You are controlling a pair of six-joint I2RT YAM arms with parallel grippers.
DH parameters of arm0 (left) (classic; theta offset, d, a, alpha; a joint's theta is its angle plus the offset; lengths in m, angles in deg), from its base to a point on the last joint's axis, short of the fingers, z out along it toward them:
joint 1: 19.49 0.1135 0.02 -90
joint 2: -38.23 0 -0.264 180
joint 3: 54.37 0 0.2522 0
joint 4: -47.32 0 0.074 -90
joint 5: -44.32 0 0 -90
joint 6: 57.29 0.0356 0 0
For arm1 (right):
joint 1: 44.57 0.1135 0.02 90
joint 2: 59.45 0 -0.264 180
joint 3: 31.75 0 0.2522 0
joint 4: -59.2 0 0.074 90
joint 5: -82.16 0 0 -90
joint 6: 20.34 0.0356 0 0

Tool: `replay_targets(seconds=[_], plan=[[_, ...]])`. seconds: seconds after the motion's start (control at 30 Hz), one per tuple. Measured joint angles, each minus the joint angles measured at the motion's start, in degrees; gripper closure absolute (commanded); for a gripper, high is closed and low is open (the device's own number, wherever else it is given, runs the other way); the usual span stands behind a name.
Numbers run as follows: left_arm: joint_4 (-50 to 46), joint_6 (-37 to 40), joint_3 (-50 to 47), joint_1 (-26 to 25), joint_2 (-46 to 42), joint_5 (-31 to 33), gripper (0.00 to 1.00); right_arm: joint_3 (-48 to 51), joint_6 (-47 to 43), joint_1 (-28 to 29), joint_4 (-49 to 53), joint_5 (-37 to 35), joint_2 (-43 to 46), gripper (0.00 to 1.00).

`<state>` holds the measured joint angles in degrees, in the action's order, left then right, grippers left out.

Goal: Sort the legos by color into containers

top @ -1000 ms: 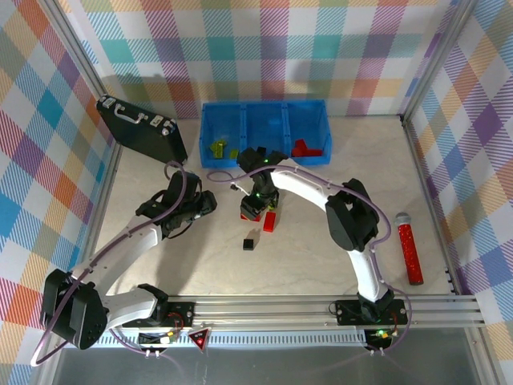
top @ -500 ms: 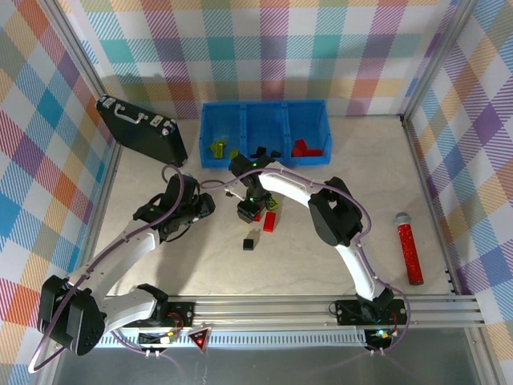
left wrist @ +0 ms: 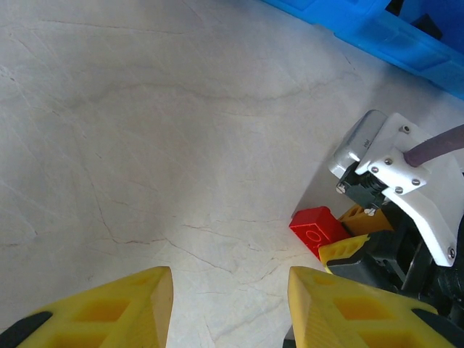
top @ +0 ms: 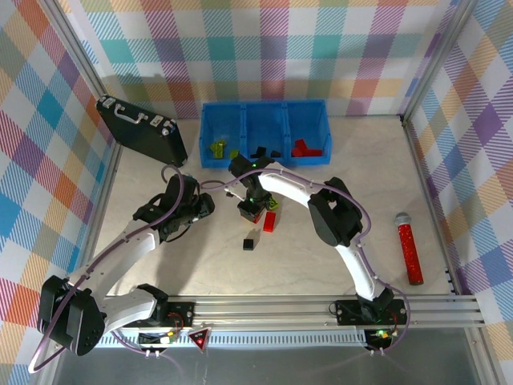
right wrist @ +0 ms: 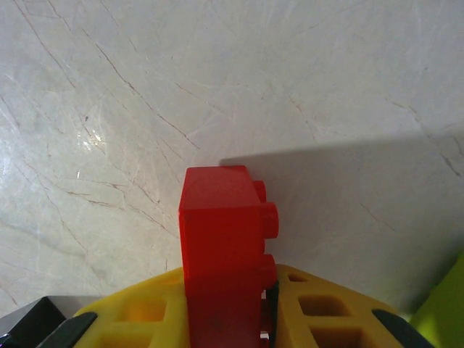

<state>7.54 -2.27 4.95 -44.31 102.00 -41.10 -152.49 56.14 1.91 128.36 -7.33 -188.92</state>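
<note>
Within the last second the right pincer (right wrist: 225, 319), wrist turned down, has been closed on a small red studded plastic brick (right wrist: 217, 225) low over the pale marbled worktop (top: 313, 269), near the bright blue three-compartment plastic bin (top: 264, 161) (a carry there seems due), while the left pincer (left wrist: 229, 304) is held open and empty.

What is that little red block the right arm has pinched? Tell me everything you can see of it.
The red brick is glossy plastic, a small oblong with a few round studs showing on one side. It sticks out from the right tool, clamped between its yellow pads, above the pale veined table.
</note>
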Motion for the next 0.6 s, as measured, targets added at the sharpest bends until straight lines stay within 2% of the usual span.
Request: replay_targets(seconds=[0.17,0.43,0.6], plan=[[0.0,0.0,0.0,0.0,0.0,-0.1,0.54,0.3,1.0,0.0,-0.2,-0.5,2.8,0.81],[0.1,0.1,0.0,0.0,1.6,-2.6,0.53,0.0,4.0,-1.2,-0.4,-2.5,8.9,0.80],[0.2,0.3,0.0,0.2,3.3,-3.9,0.53,-2.8,7.0,-5.3,0.0,-3.3,10.7,0.79]])
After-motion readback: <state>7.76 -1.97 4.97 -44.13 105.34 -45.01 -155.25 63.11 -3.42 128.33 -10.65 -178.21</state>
